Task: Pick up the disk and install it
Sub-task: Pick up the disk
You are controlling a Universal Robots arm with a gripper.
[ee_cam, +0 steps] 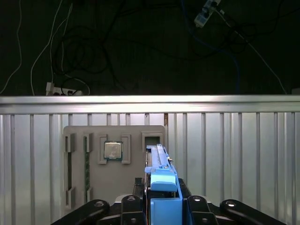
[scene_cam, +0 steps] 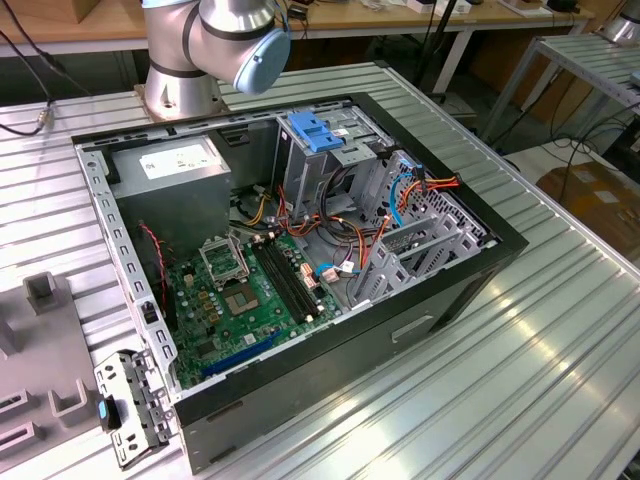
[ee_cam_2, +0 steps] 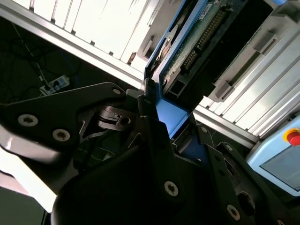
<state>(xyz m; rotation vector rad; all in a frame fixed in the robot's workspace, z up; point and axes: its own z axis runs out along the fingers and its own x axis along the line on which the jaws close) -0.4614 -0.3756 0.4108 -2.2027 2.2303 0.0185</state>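
Observation:
The disk (ee_cam: pixel 161 180) stands on edge between my black fingers, its blue plastic rail facing the first wrist view. In the second wrist view the disk (ee_cam_2: pixel 187 47) shows its green circuit board and a blue rail. My gripper (ee_cam: pixel 161 202) (ee_cam_2: pixel 169 125) is shut on the disk, above the ribbed metal table and beside a grey fixture plate (ee_cam: pixel 136 187). In the exterior view the open computer case (scene_cam: pixel 480 262) lies on the table, with its blue-topped drive bay (scene_cam: pixel 315 130) at the far side.
The grey fixture plate holds a processor chip (ee_cam: pixel 112 151) and a memory stick (ee_cam: pixel 86 161). Inside the case are a grey power-supply box (scene_cam: pixel 180 165), a motherboard (scene_cam: pixel 240 295) and loose cables (scene_cam: pixel 420 185). The arm's base (scene_cam: pixel 180 85) stands behind the case.

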